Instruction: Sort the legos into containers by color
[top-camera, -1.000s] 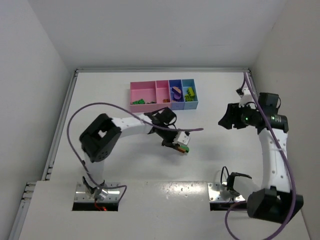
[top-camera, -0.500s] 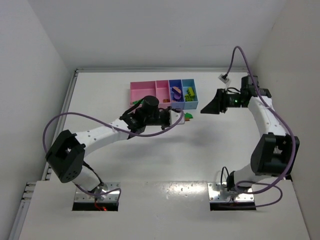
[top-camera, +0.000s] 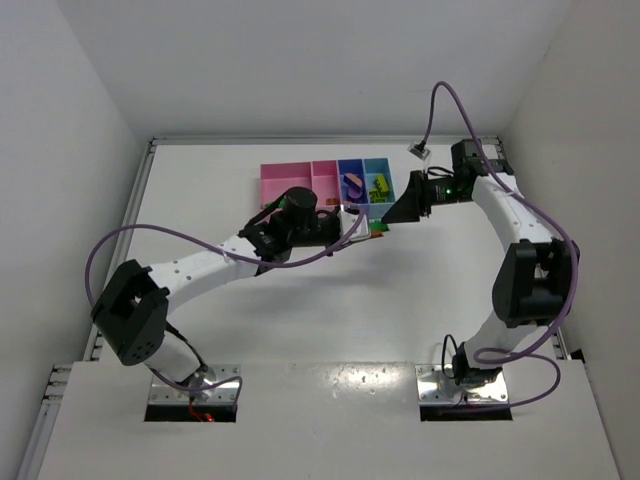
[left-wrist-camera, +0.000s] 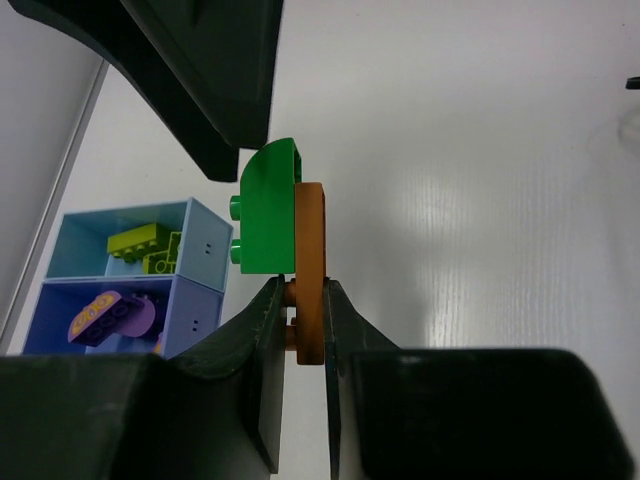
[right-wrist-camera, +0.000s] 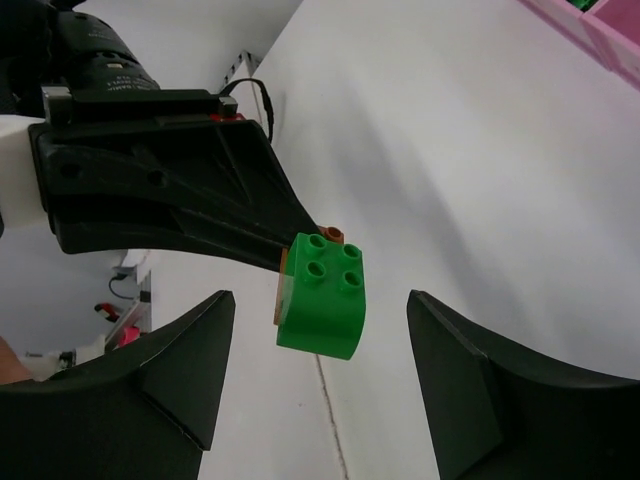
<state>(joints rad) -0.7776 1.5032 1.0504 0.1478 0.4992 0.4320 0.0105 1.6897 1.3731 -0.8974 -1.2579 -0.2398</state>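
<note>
My left gripper (top-camera: 362, 228) (left-wrist-camera: 300, 285) is shut on a flat orange lego (left-wrist-camera: 311, 262) with a green lego (left-wrist-camera: 268, 208) (right-wrist-camera: 322, 295) stuck to its side, held above the table just in front of the containers. My right gripper (top-camera: 392, 214) (right-wrist-camera: 322, 300) faces this stack from the right, open, with the green lego framed between its fingers and untouched. One right finger (left-wrist-camera: 215, 90) shows close to the green lego. The light blue tray (left-wrist-camera: 205, 250) holds yellow-green legos (left-wrist-camera: 145, 245); the purple-blue tray (left-wrist-camera: 190, 315) holds a purple lego (left-wrist-camera: 110, 315).
The row of trays (top-camera: 280, 183) sits at the back centre, partly covered by the left arm. The wide pink tray's edge (right-wrist-camera: 600, 35) shows in the right wrist view. White walls rise to the left, right and behind. Purple cables loop over both arms.
The left arm carried the stack from mid-table up toward the trays. The right gripper swung left toward the stack and opened wider.
</note>
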